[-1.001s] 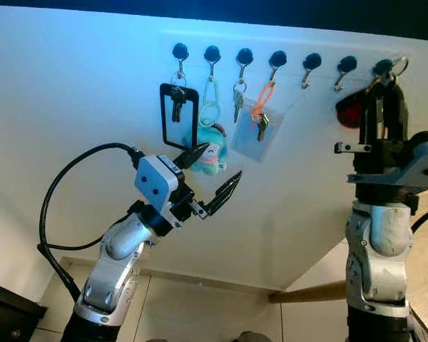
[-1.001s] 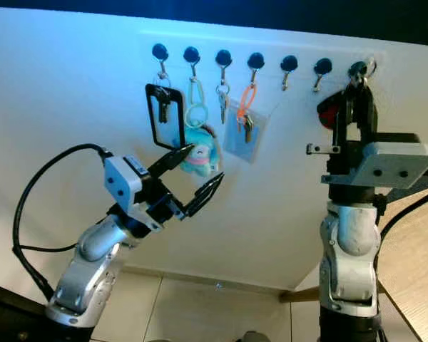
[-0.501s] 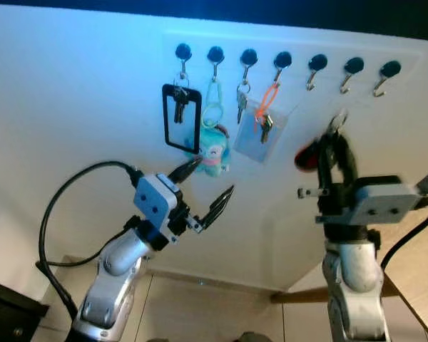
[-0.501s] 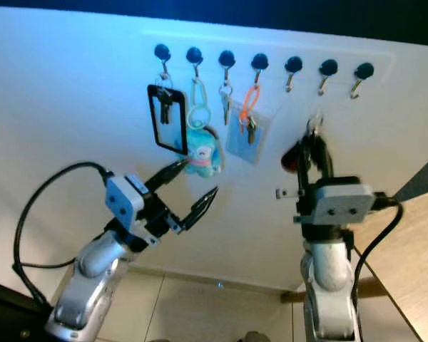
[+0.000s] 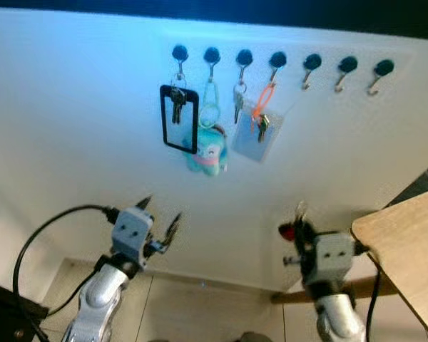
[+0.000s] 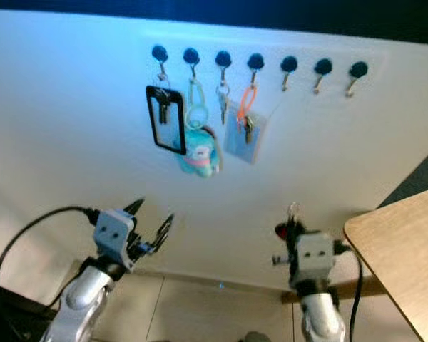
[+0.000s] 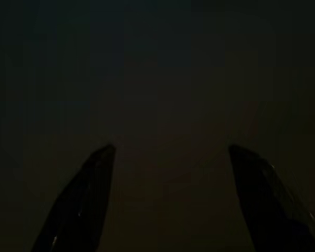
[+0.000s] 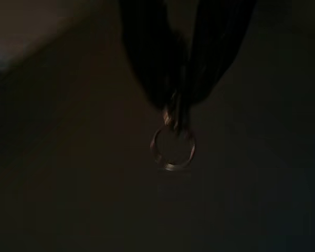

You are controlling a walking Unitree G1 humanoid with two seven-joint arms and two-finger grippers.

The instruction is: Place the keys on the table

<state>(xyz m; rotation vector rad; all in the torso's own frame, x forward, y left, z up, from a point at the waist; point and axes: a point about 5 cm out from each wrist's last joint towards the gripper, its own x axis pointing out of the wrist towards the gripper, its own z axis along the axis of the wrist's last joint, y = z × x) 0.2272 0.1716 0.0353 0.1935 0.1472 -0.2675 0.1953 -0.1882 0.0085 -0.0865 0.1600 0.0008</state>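
Holding keys (image 5: 292,226) pinched between closed fingers of right gripper (image 5: 297,229); ring (image 8: 172,146) pokes out past the fingertips, red fob beside them. Keys are off the hooks (image 5: 347,65), which sit well above the gripper. Table (image 5: 406,246) lies just right of it, nothing set down yet. Remaining: carry over the tabletop, release. Left gripper (image 5: 157,228) idle, fingers apart.

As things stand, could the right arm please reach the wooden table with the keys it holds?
Probably yes: the right gripper, shut on the red-tagged keys, hangs just beside the wooden table, with nothing between them.
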